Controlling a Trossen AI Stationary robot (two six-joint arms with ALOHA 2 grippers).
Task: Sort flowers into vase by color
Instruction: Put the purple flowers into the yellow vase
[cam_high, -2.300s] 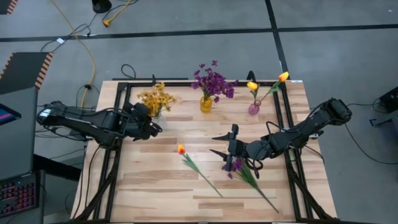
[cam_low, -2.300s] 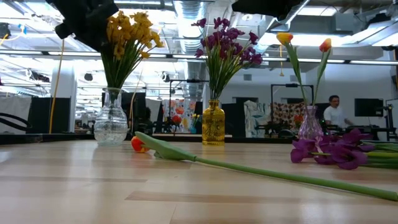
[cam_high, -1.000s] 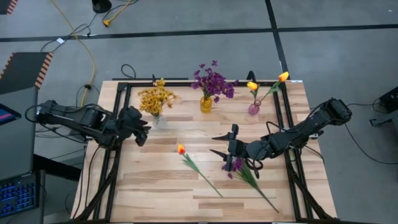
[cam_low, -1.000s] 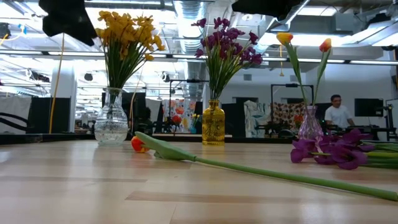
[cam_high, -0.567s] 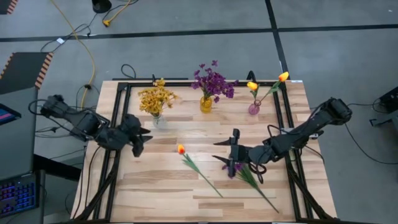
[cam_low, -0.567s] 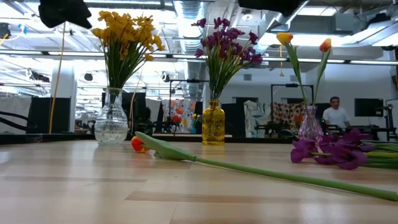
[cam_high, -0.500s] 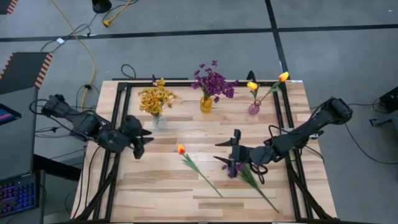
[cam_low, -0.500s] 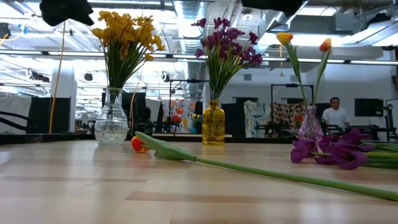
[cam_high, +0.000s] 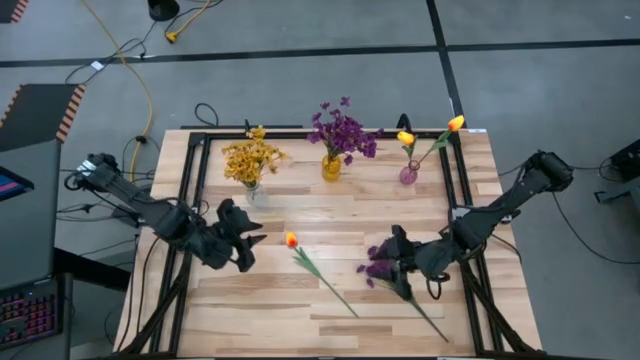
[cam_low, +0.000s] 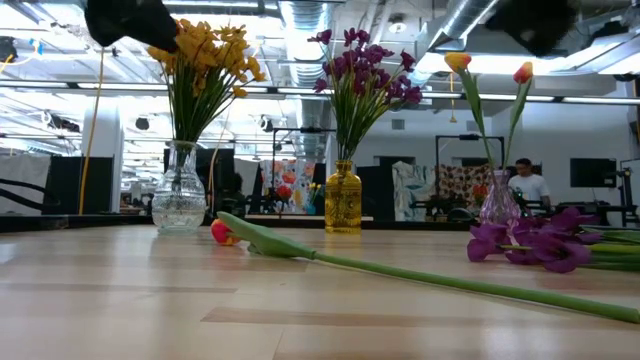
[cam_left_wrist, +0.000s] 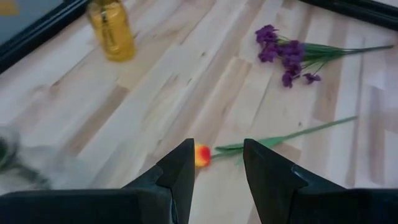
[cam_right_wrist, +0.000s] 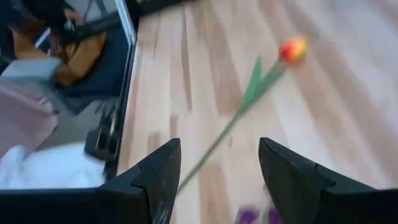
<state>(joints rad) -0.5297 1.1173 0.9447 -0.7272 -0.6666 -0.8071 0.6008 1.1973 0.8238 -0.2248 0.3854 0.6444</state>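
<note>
Nearest the front edge of the counter (cam_high: 260, 320), two flowers lie flat on the wood. A single orange tulip (cam_high: 291, 240) rests near the middle, its stem running toward the front edge. A purple flower bunch (cam_high: 381, 262) lies to the right of it, stem pointing to the front right corner.

Left gripper (cam_high: 255, 242) hangs over the left half of the counter, fingers apart with nothing between them, aimed at the tulip head; in the left wrist view the tulip (cam_left_wrist: 202, 154) shows in the gap between the dark fingers (cam_left_wrist: 177, 171).

Right gripper (cam_high: 392, 262) hangs well above the purple bunch, jaws wide, holding nothing that can be seen; it does not touch the blossoms. The right wrist view looks past it to the tulip (cam_right_wrist: 292, 48).

Along the back edge stand three vases: a clear vase (cam_high: 252, 190) with yellow flowers (cam_high: 250, 158) at left, a yellow vase (cam_high: 331, 167) with purple flowers (cam_high: 342, 128) in the middle, a pink vase (cam_high: 408, 174) with two orange tulips (cam_high: 405, 138) at right.

Beyond the counter in the low view, a person (cam_low: 521, 180) is in the room.
</note>
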